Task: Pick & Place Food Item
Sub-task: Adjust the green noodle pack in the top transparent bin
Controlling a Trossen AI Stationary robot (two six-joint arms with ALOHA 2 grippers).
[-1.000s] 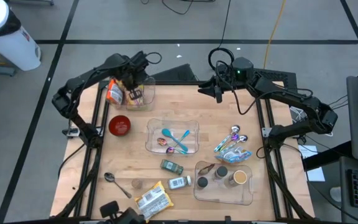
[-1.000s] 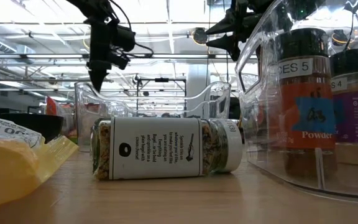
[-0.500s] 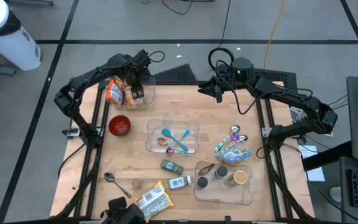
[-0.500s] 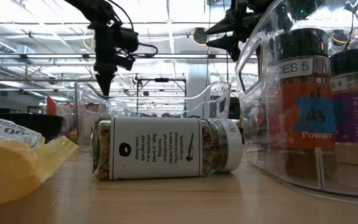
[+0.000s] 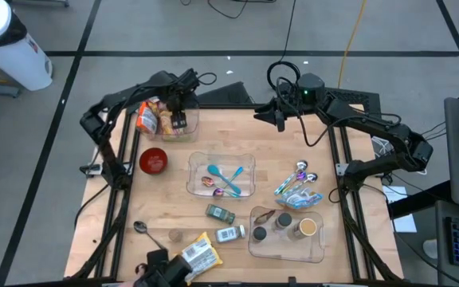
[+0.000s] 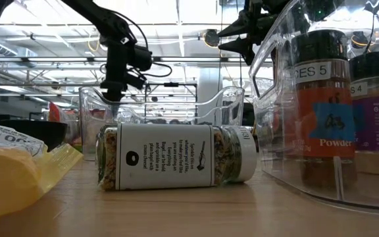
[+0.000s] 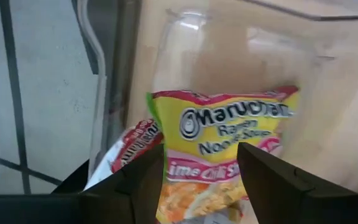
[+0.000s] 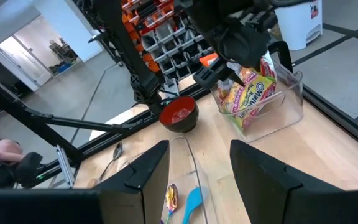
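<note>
The ramen packet point(image 7: 229, 149) stands inside the clear bin point(image 5: 188, 127) at the far left corner of the table point(image 5: 166, 199), beside an orange snack bag point(image 5: 145, 118) in the same bin. The packet is yellow with a red upper edge.

The left gripper point(image 5: 178, 121) is above the bin, directly over the packet. Its two fingers point(image 7: 278, 180) are spread apart and grasp nothing; the packet shows between them in the left wrist view, released.

The right gripper point(image 5: 261, 114) hangs over the far edge of the table, right of the bin and well apart from it. Its fingers point(image 8: 263, 168) are parted and hold nothing.

Near the bin, on the left side, sits a red bowl point(image 5: 153, 160). At the table's centre, a clear tray point(image 5: 245, 163) holds blue spoons point(image 5: 225, 178). A second clear tray point(image 5: 317, 251) at the near right holds spice jars point(image 6: 321, 112). Two more jars point(image 5: 220, 214) lie on their sides between the trays. A metal spoon point(image 5: 143, 231) and a yellow packet point(image 5: 198, 255) lie at the near left.
</note>
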